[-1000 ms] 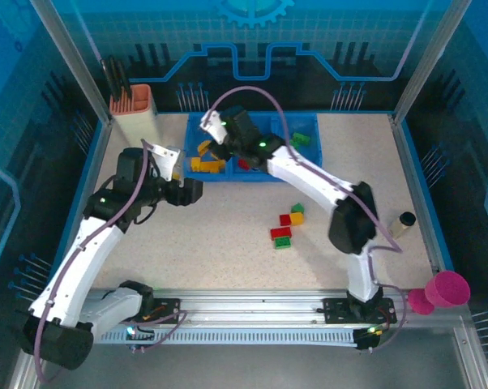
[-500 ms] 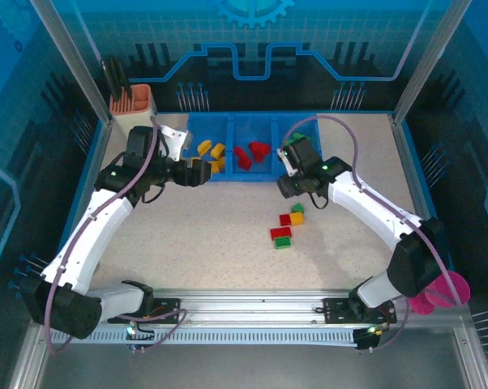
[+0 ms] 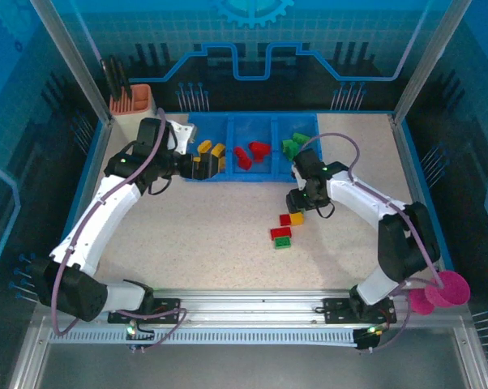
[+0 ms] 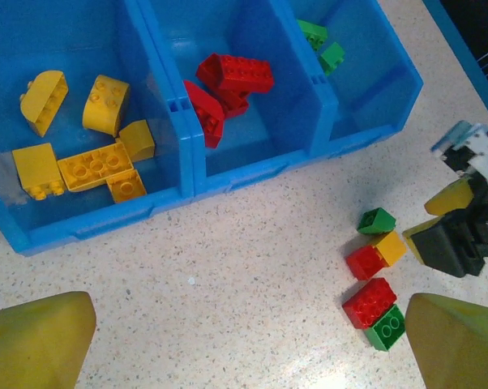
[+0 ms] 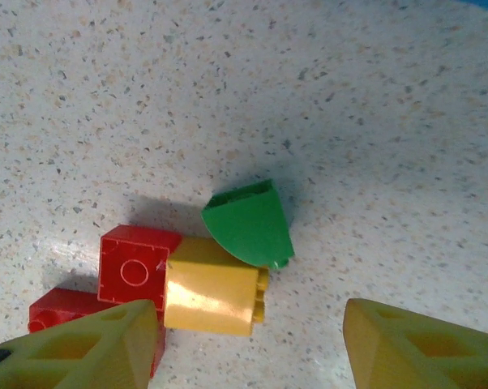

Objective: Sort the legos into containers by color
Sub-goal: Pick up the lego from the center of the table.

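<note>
The blue tray (image 3: 252, 177) holds yellow legos (image 4: 90, 158) in its left compartment, red legos (image 4: 228, 85) in the middle one and green legos (image 4: 321, 44) in the right one. Loose on the table lie a green curved brick (image 5: 248, 223), a yellow brick (image 5: 211, 296), two red bricks (image 4: 364, 262) (image 4: 370, 301) and a green brick (image 4: 387, 327). My right gripper (image 5: 252, 348) hangs open just above the green curved and yellow bricks, its fingers (image 5: 422, 348) on either side of them. My left gripper (image 3: 214, 165) is open by the tray's front left, holding nothing.
A beige-and-orange holder (image 3: 130, 109) stands at the back left, beside the tray. A pink cup (image 3: 447, 288) sits at the front right edge. A raised blue border runs round the speckled table.
My right arm swung from over the tray down to the loose bricks. My left gripper moved back and slightly right to the tray's front left.
</note>
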